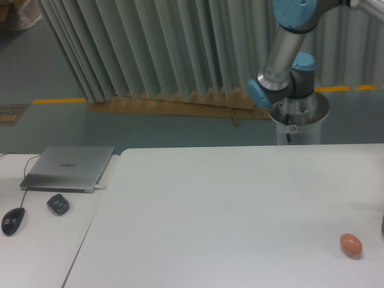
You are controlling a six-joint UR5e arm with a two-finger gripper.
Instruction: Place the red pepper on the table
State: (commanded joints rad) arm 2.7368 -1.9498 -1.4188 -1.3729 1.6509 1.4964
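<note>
The red pepper is out of view. The large white table (228, 210) fills the lower right of the camera view. Only the arm's base (298, 117) and its lower links with blue joint caps (287, 54) show, behind the table's far edge at the upper right. The upper link leaves the frame at the top right, and the gripper is not in view.
A smooth orange-brown egg-shaped object (351, 244) lies near the table's right front. A dark thing (382, 225) is cut off at the right edge. On the smaller desk at left are a closed laptop (69, 167), a mouse (12, 220) and a small dark lump (58, 204).
</note>
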